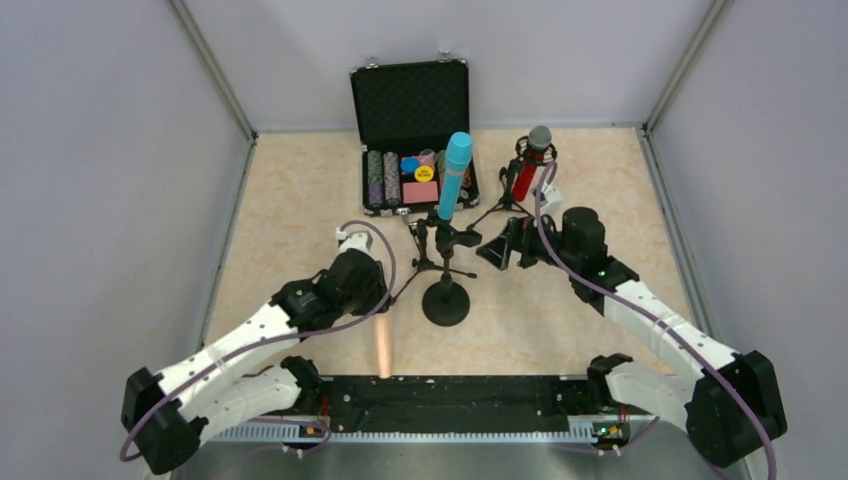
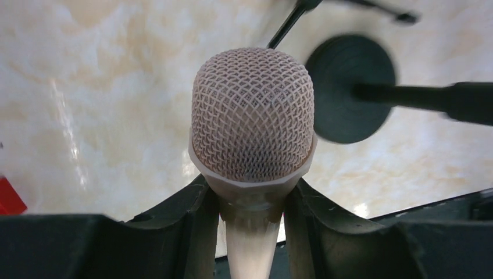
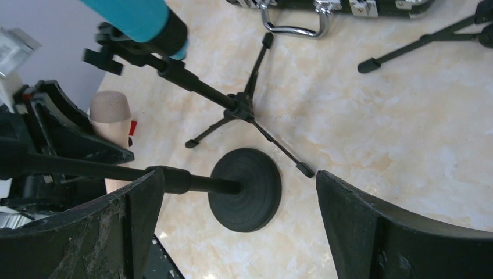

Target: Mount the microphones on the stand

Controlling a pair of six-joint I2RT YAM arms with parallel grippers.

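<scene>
An open black case [image 1: 412,100] sits at the back of the marbled beige table [image 1: 300,200], its lid upright. Its tray holds rows of poker chips [image 1: 383,178], a flat pink piece [image 1: 419,192] and a yellow disc [image 1: 423,173]. A small red block [image 2: 9,199] shows at the left wrist view's edge, and a black strip [image 1: 450,400] runs along the table's near edge.

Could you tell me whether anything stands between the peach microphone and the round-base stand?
A leg of the black tripod does: it reaches between the peach microphone, held in the left pincer, and the round-base stand; the tripod stands behind it.
</scene>
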